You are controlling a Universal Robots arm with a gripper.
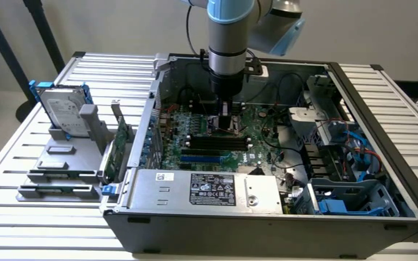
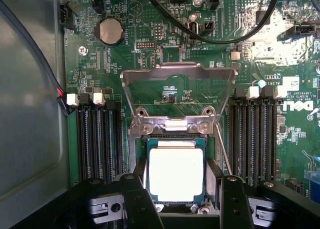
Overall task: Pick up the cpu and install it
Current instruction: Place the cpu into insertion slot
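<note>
cpu (image 2: 176,173) is seated in the socket (image 2: 172,134), load plate (image 2: 177,74) still raised; end effector (image 2: 178,189) is closed on the cpu's edges, still gripping it, so release and then latching are left

The small square cpu (image 2: 176,173) has a smooth, bright metal top that glares almost white. At its 12 o'clock, the hinged socket frame (image 2: 178,75) is bare dull-silver metal. The green motherboard (image 2: 150,34) looks matt, its round coin battery (image 2: 110,31) shiny metal. The gripper (image 2: 183,199) has matt black fingers (image 2: 141,199). The black computer case (image 1: 267,225) looks like painted sheet metal.
</note>
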